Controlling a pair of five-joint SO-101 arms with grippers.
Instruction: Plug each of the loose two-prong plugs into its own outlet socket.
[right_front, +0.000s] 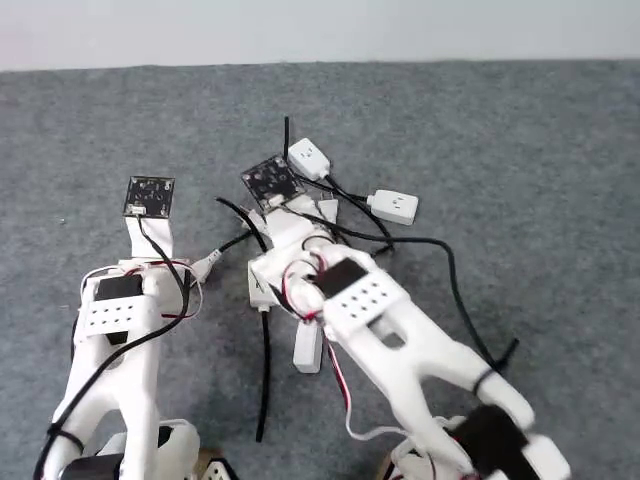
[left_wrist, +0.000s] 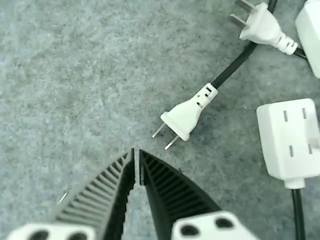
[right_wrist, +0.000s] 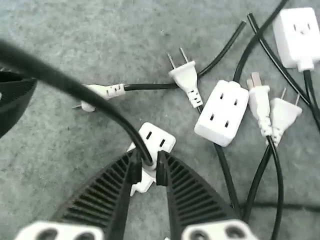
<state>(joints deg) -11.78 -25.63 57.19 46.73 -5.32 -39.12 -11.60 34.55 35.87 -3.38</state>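
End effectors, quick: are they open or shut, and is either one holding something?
Left end effector: closed, holding nothing.
Right end effector: closed on a black cord.

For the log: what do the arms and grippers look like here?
Both arms, left arm and right arm, are white plastic with black motors and perforated plates. A black cable runs along the left; red and white wires loop on the right. The left gripper and right gripper have black ribbed, tapered fingers on white mounts.

Grey felt-like mat (right_front: 560, 150) spreads edge to edge (short, speckled pile). Plain pale wall (right_front: 300, 30) along the far side. Light even, soft.
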